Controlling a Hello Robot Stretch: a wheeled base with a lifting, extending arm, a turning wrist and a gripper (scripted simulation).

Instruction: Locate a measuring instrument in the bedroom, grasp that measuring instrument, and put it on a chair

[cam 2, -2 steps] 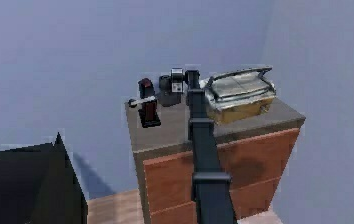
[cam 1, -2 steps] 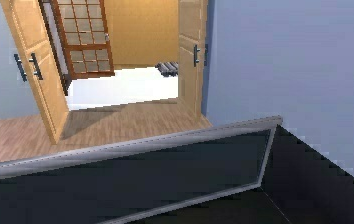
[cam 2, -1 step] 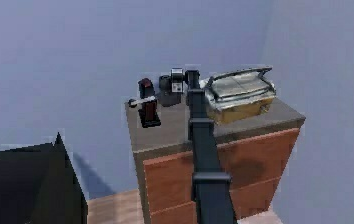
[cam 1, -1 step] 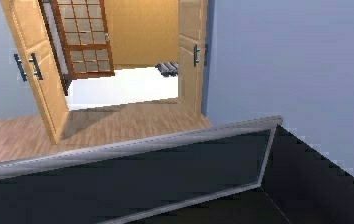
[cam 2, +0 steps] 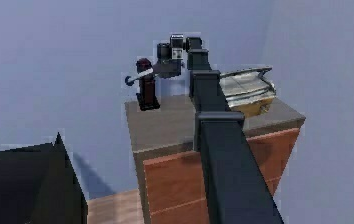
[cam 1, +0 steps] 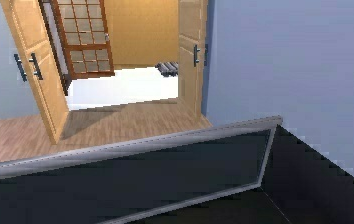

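Note:
In the arm side view my arm point(cam 2: 221, 135) reaches out over a brown dresser point(cam 2: 180, 122) with reddish drawer fronts. My gripper point(cam 2: 137, 74) is at the dresser's far left corner. A small upright dark red object point(cam 2: 147, 95) stands on the dresser top right at the fingers. I cannot tell whether the gripper holds anything, nor whether it touches the object. The shape is too small to name as a measuring instrument.
A stack of pale, flat things point(cam 2: 244, 85) lies on the dresser's right part. A dark angular object point(cam 2: 30, 185) fills the bottom left corner. In the forward view a dark screen with a grey frame point(cam 1: 135, 175) lies close ahead. Beyond it, wooden double doors point(cam 1: 40, 65) stand wide onto another room.

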